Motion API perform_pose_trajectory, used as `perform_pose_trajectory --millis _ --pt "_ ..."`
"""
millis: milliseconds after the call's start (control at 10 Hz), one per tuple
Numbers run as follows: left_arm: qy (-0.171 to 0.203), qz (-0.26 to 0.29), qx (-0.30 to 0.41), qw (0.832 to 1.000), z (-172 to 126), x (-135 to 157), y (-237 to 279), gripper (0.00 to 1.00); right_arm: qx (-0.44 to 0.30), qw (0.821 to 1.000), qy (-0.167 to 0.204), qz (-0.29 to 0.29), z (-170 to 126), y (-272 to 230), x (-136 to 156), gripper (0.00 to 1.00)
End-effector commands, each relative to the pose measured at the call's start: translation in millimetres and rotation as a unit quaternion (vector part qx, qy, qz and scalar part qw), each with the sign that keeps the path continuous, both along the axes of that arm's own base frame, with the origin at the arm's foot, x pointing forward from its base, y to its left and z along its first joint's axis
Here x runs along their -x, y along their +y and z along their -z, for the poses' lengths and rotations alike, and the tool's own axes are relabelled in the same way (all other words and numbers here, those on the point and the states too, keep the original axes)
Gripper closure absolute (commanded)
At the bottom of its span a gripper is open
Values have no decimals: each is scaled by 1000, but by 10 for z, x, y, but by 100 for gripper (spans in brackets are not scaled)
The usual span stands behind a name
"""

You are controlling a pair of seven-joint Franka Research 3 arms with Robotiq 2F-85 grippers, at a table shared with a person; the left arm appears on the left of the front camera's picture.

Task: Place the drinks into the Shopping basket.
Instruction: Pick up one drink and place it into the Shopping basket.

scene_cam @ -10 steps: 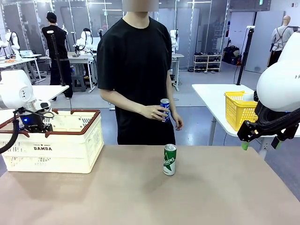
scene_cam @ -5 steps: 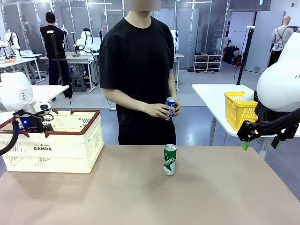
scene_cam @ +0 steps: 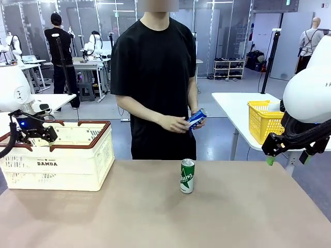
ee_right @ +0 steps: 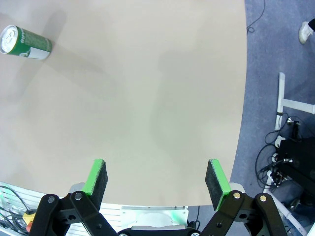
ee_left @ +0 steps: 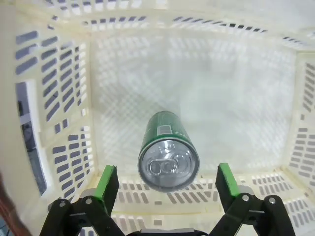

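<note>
The left tool [ee_left: 167,181] hangs over the Shopping basket [scene_cam: 77,165] at the bench's [scene_cam: 155,217] left end. Its jaws are spread wide and grasp nothing. In the left wrist view a green can [ee_left: 167,147] sits inside the basket between the two green pads [ee_left: 107,179], clear of both, with its silver top facing the camera. Whether it rests on the basket floor cannot be told.

A second green can [scene_cam: 187,176] stands upright on the bench near the middle, well apart from the basket. Across the bench, a person [scene_cam: 155,77] holds a blue-and-white can [scene_cam: 197,119] tilted in both hands [scene_cam: 176,124] at waist height.

The right tool [scene_cam: 287,159] hovers off the bench's right edge, released and empty. Its wrist view looks down on bare bench, with the second green can far off in the upper left corner.
</note>
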State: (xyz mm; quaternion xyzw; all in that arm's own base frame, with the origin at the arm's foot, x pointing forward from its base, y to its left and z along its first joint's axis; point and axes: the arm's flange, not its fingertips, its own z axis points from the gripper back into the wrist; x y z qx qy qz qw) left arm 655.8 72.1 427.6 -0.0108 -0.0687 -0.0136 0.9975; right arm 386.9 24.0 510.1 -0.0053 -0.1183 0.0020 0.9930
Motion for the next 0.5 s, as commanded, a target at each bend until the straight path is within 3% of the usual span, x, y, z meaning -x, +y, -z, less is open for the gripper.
perform_pose_trajectory --millis 0,400 --pt "-13 6 -18 1000 -108 113 4 0 2 1000 -1 -1 -8 -16 -2 0" --pt "-17 -3 -7 1000 -286 131 4 0 2 1000 -1 -1 -8 -16 -2 0"
